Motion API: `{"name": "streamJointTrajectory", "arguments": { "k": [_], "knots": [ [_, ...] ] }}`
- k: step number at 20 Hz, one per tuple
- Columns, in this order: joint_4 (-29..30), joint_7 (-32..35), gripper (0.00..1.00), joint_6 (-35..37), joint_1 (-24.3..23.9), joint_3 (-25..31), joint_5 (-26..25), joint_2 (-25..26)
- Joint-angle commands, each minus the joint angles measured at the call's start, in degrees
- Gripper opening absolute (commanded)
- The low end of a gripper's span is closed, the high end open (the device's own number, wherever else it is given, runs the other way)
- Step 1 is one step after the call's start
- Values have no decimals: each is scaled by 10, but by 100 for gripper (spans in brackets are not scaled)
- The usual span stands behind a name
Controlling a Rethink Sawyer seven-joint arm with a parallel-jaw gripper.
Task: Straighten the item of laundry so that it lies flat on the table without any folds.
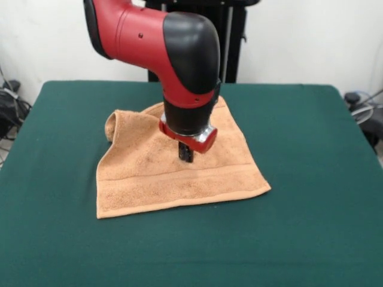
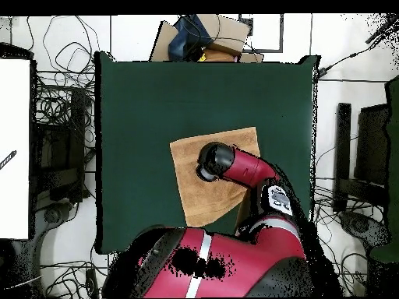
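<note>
The light orange-tan towel [image 1: 155, 173] lies spread on the dark green table [image 1: 299, 179], a little left of centre. Its near edge lies flat with a woven band; its far left corner [image 1: 111, 125] is curled over on itself. My gripper [image 1: 186, 153] points straight down over the towel's middle, tips together at or just above the cloth, holding nothing that I can see. In the overhead view the arm covers the gripper and part of the towel [image 2: 195, 183] on the table [image 2: 140, 117]; the towel's edge nearest the robot runs slanted.
The robot's black pedestal [image 1: 230, 36] stands behind the table's far edge. Cardboard boxes [image 2: 206, 35] sit past the table's top edge in the overhead view. Cables [image 2: 62, 109] and equipment lie on the floor at both sides.
</note>
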Motion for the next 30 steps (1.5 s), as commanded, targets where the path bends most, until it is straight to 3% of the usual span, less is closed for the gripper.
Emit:
{"name": "streamJointTrajectory", "arguments": {
  "k": [1, 9, 18, 30],
  "knots": [
    [5, 23, 0, -146, -9, 52, -61, 81],
    [-36, 77, 0, -131, 32, 57, -18, 93],
    [-71, 177, 0, -100, 118, 18, 62, 90],
    [-56, 181, 0, -73, 159, -7, 134, 72]
  ]
}}
